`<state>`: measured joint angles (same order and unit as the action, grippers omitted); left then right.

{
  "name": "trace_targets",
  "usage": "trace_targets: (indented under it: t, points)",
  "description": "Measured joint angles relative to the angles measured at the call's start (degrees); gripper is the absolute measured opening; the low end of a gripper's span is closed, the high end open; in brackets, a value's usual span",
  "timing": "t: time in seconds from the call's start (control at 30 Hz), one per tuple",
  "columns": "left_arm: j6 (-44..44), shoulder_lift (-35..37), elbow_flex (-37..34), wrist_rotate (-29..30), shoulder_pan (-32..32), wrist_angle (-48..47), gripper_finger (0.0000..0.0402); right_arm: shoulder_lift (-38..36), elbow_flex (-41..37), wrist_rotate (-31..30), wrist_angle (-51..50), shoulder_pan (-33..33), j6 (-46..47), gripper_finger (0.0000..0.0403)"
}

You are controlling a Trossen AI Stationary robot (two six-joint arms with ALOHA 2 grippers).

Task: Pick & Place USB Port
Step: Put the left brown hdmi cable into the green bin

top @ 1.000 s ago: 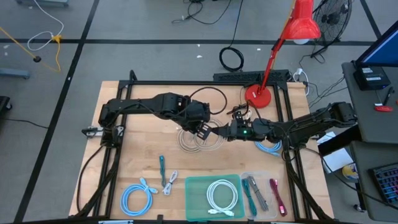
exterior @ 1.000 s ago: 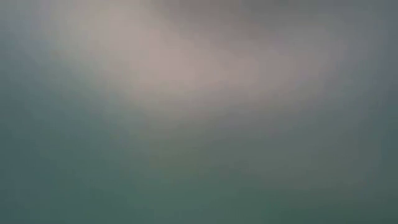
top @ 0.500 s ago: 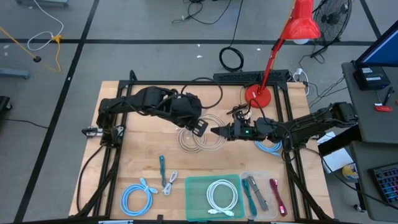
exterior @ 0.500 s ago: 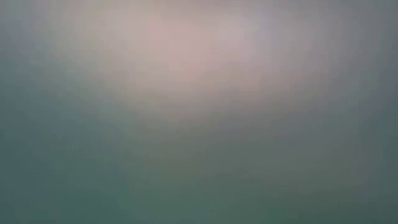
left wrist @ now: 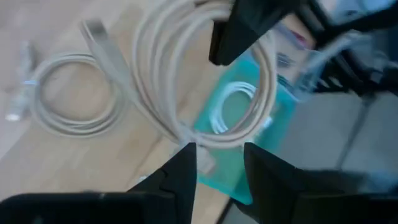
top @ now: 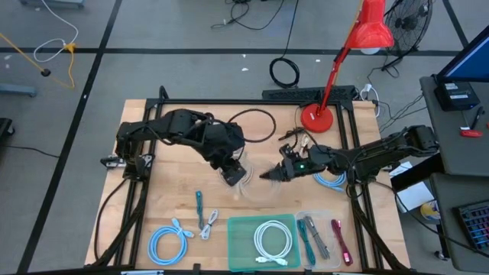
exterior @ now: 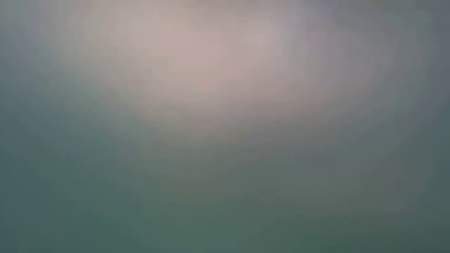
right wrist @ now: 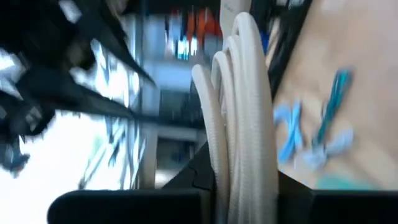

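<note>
A coiled beige cable [right wrist: 239, 112] is clamped between the closed fingers of the right gripper [top: 267, 175] and held lifted over the middle of the wooden table [top: 168, 200]. The left gripper [top: 231, 177] is seen just beside the coil, its fingers [left wrist: 180, 174] parted with nothing between them.

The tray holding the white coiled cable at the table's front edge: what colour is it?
Translucent teal green tray, seen best in the high view; the white cable lies coiled inside it.
</note>
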<state>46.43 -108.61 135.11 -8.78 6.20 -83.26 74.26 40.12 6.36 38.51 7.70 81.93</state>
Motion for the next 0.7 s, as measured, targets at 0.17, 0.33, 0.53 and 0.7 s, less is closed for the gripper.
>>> trace_targets:
  t: [0.17, 0.33, 0.53, 0.7]
  points:
    - [-3.2, 1.9, 0.0, -2.1, 0.3, -1.9, 0.0141, 0.0, 0.0, 18.1, -4.5, -0.6, 2.0, 0.0017]
    - [-5.3, 3.1, 0.0, 0.8, 0.4, -4.2, 0.0142, -0.7, 0.0, 29.1, -5.0, 0.9, 5.2, 0.0017]
    - [-14.0, 3.3, -0.1, 0.9, 0.4, -5.3, 0.0142, -2.5, 0.5, 35.8, -10.4, 4.1, 9.3, 0.0017]
    - [-18.0, 3.2, -0.1, 1.4, 0.9, -7.0, 0.0143, -3.2, 5.3, 32.9, -29.9, 6.7, 5.1, 0.0017]
